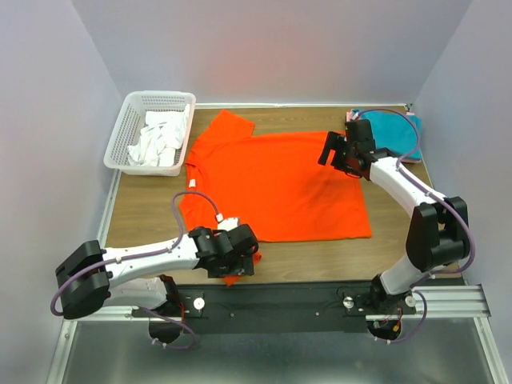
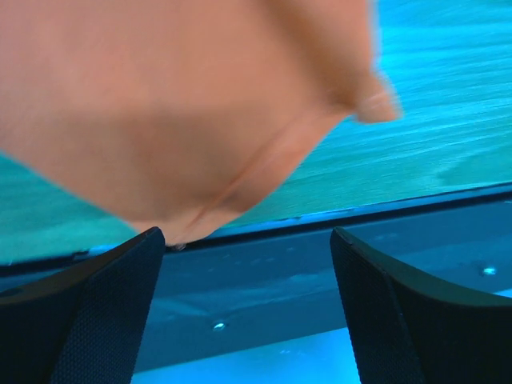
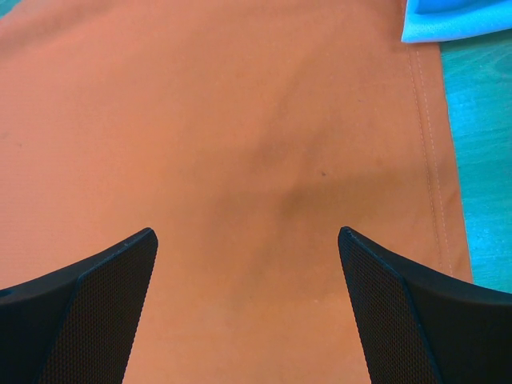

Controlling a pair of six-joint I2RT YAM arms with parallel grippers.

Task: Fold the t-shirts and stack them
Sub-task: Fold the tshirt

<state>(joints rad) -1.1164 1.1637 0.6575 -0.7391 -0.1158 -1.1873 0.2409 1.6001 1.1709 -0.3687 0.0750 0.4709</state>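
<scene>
The bright orange-red t-shirt (image 1: 272, 180) lies spread flat on the table. My left gripper (image 1: 242, 260) is open over its near-left sleeve at the table's front edge. In the left wrist view the sleeve (image 2: 176, 104) hangs blurred just ahead of the open, empty gripper (image 2: 248, 320). My right gripper (image 1: 336, 152) is open and hovers over the shirt's right part. The right wrist view shows its open gripper (image 3: 248, 312) above flat orange cloth (image 3: 240, 144). A folded teal shirt (image 1: 392, 132) lies at the back right on a pink one (image 1: 352, 118). White shirts (image 1: 156, 140) lie in the basket.
The white mesh basket (image 1: 120, 136) stands at the back left. The teal shirt's corner (image 3: 456, 20) shows in the right wrist view beside the orange hem. The black mounting rail (image 1: 304, 300) runs along the table's near edge.
</scene>
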